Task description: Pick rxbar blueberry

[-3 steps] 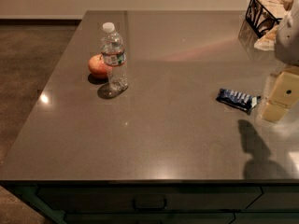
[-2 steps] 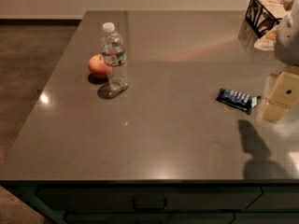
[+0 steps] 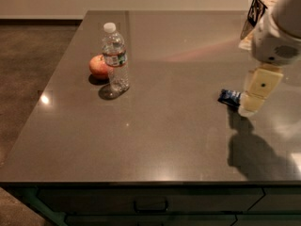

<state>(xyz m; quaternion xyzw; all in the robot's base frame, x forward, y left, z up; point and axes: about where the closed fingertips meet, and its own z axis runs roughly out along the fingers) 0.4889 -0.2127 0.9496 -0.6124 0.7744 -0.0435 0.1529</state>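
The rxbar blueberry (image 3: 229, 97) is a small flat bar in a shiny dark blue wrapper. It lies on the grey table (image 3: 178, 135) at the right side. My gripper (image 3: 249, 107) hangs down from the white arm (image 3: 275, 44) at the right edge of the view. It stands right over the bar's right end and hides that end. Only the bar's left part shows. Its shadow falls on the table in front of it.
A clear water bottle (image 3: 115, 60) stands upright at the left of the table, with a red apple (image 3: 99, 66) right behind it. A patterned box (image 3: 258, 8) sits at the far right corner. A drawer handle (image 3: 150, 205) runs below the table's front edge.
My gripper has moved left and now covers the right end of the blue bar. The bar, bottle and apple have not moved.
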